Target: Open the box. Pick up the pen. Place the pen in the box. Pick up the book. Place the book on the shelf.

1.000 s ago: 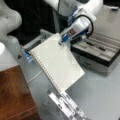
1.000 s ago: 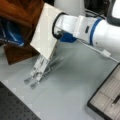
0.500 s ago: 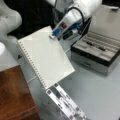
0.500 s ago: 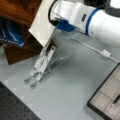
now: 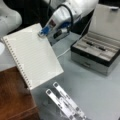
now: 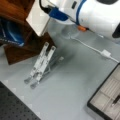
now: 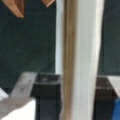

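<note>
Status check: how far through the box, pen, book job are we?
Done: the box is open and the pen lies in its tray. In hand: the end effector grips the book by its top edge, held in the air above the shelf. Left: the book is not on the shelf yet.

I have swung the book [image 5: 32,56] over toward the shelf [image 5: 15,96] since a second ago: in a front view it has moved left off the table and now hangs with its lower corner over the shelf's brown top. The gripper [image 5: 42,32], clamped on the book's upper edge, has travelled with it, further from the box [image 5: 96,53].
</note>
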{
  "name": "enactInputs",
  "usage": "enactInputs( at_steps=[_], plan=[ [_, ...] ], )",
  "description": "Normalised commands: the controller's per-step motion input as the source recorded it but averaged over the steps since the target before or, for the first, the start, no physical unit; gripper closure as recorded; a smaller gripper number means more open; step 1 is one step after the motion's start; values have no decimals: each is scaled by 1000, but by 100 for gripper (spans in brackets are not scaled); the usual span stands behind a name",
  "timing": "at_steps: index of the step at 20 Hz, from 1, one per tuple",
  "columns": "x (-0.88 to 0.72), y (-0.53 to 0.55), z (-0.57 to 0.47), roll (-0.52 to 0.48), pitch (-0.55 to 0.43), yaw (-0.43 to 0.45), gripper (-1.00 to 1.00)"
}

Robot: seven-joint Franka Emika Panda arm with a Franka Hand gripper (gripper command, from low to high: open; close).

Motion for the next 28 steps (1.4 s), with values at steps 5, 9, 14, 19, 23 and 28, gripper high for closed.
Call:
enactInputs(
  at_steps=[5,9,14,19,23,28],
  plan=[
    [-484,-379,42,177,6,72,100],
    [-428,-259,-27,203,-60,83,100],
    [-363,-212,-54,181,-83,78,100],
    [-329,-256,-100,140,-120,111,100],
    [-318,-282,-117,86,-150,181,100],
    [-314,-199,-53,12,-146,161,100]
  ],
)
